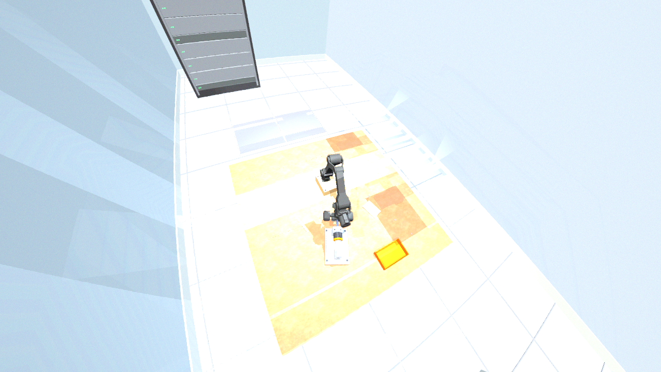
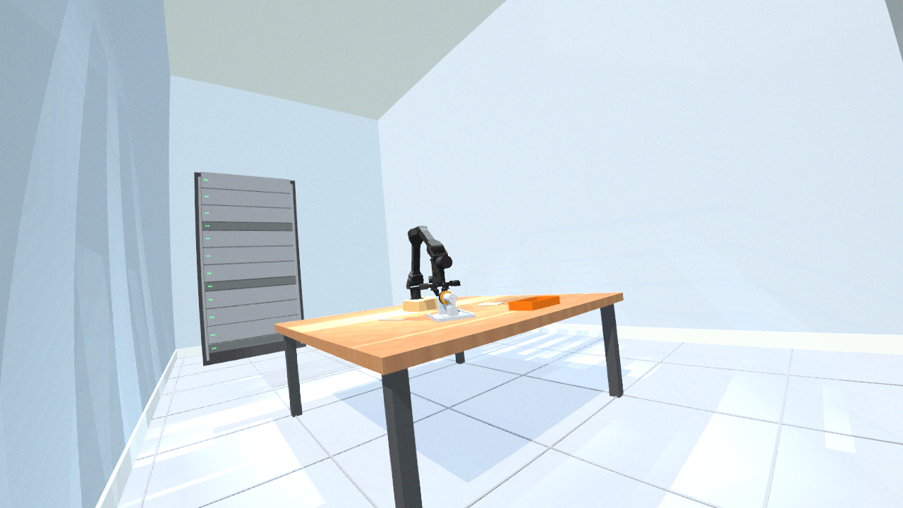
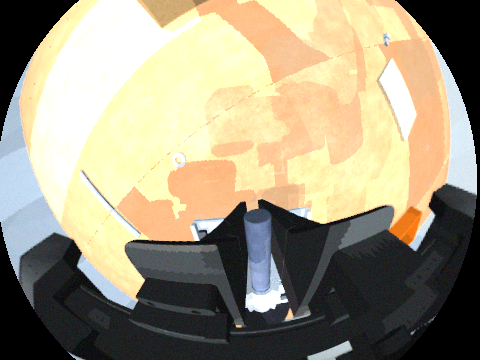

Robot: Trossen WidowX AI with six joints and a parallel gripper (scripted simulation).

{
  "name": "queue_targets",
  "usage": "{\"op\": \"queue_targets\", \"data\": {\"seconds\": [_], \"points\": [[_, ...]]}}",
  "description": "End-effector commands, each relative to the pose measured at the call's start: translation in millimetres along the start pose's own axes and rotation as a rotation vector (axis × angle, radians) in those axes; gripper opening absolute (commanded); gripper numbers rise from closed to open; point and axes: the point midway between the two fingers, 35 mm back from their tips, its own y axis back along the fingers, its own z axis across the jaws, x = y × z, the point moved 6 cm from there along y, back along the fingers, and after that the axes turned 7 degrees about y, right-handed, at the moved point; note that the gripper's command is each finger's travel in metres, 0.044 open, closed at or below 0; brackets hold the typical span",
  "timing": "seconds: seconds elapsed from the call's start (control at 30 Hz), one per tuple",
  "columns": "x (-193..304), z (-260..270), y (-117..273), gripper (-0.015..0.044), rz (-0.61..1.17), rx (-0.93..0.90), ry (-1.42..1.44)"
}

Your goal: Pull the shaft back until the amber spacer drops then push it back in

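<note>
My gripper (image 3: 252, 205) is shut on the blue-grey shaft (image 3: 259, 245) (image 1: 337, 222), whose free end stands out between the fingertips. The white housing (image 1: 337, 252) (image 2: 451, 309) stands on a white base plate (image 1: 329, 260) (image 2: 465, 314). The amber spacer (image 1: 338, 238) (image 2: 444, 294) shows as a thin ring around the shaft line, on the housing side of a dark part (image 1: 337, 234). Whether the amber ring is loose is too small to tell. In the wrist view the fingers hide the spacers.
An orange tray (image 1: 391, 254) (image 2: 534, 303) (image 3: 407, 226) is right of the fixture. A white flat piece (image 1: 371, 207) (image 3: 398, 100), a thin white strip (image 3: 110, 204) and a small white ring (image 3: 179, 160) lie on the table. The arm's base sits on a wooden block (image 2: 414, 305).
</note>
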Motion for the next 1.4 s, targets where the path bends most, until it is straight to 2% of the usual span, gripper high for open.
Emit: {"op": "queue_targets", "data": {"seconds": [0.0,1.37], "points": [[-1.9,-0.4,0.8,0.0000,-0.003,0.002,-0.002],[-6.4,-1.0,0.7,0.0000,-0.003,0.002,-0.002]]}}
